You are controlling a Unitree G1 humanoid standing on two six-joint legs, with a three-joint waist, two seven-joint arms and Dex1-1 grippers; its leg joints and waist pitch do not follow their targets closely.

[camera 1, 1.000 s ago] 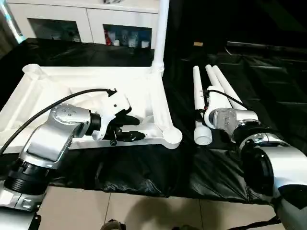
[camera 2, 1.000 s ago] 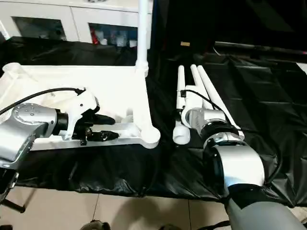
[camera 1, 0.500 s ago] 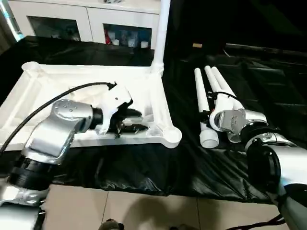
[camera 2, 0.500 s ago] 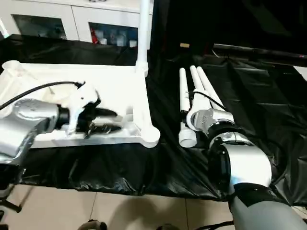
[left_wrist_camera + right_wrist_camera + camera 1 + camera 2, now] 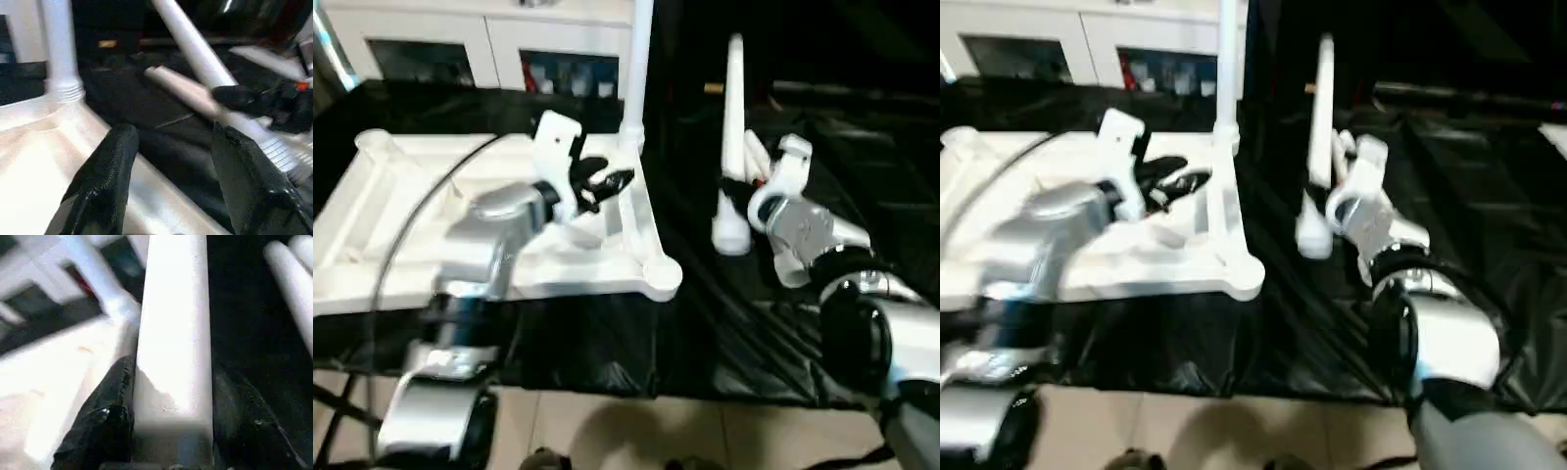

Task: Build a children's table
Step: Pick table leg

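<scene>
The white tabletop [image 5: 372, 235] lies upside down on the black cloth, ribbed side up. One leg [image 5: 641, 59] stands upright in its far right corner socket. My right gripper [image 5: 173, 369] is shut on a second leg [image 5: 734, 108], held aslant above the cloth with its threaded end [image 5: 731, 233] down, just right of the tabletop. Behind it, more legs [image 5: 762, 157] lie on the cloth. My left gripper [image 5: 607, 179] hovers open over the tabletop's right part with nothing between its fingers [image 5: 115, 161].
A white cabinet [image 5: 460, 49] with glass doors stands behind the table. The black cloth [image 5: 724, 323] hangs over the front edge above the tiled floor [image 5: 636, 431]. My left arm's black cable [image 5: 421, 220] arcs over the tabletop.
My right gripper has lifted one leg off the cloth and tipped it aslant. My left gripper has left the tabletop's near rim, rising and moving toward the far right corner.
</scene>
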